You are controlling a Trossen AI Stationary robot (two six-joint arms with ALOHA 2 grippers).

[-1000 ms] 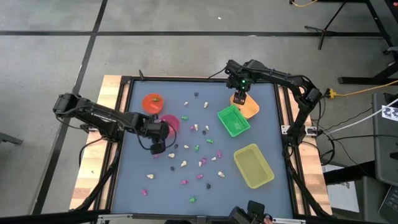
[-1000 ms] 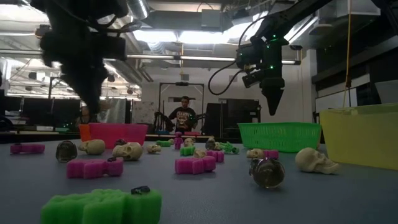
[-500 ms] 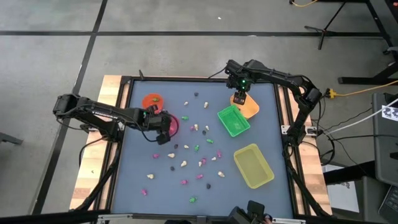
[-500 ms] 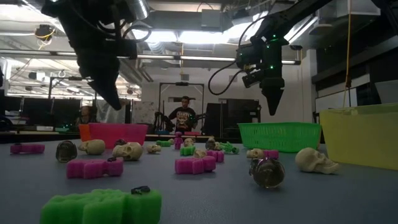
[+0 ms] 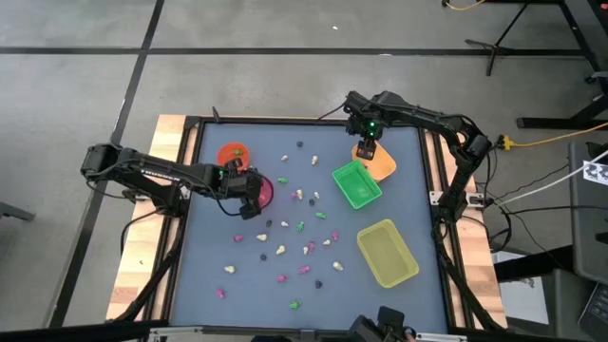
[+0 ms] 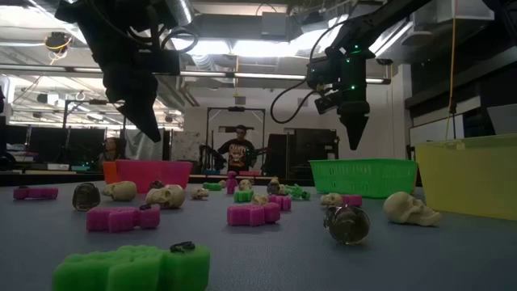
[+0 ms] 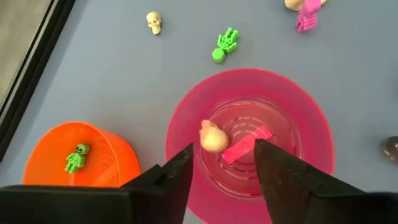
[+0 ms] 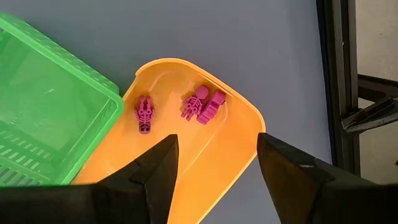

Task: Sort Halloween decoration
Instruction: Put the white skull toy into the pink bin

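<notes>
A blue-grey table top (image 5: pixel 214 275) with a dark frame and wooden side rails carries a round orange plastic cup (image 5: pixel 232 154) and a round pink plastic cup (image 5: pixel 263 189) side by side at its left. At its right sit a flat orange tray (image 5: pixel 382 166), a green mesh basket tray (image 5: pixel 357 184) and a yellow plastic tray (image 5: pixel 387 253). Tiny pink, green, cream-white and dark Halloween trinkets (image 5: pixel 302 226) lie scattered across the middle, among them small skulls (image 6: pixel 408 208) and chunky pink pieces (image 6: pixel 252 214).

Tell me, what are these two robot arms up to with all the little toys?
They are sorting Halloween trinkets scattered on the table into containers. The left claw hangs open over the pink cup, where a cream skull and a pink piece lie. The right claw hangs open over the orange tray, which holds pink skeletons. Many trinkets remain loose on the table.
</notes>
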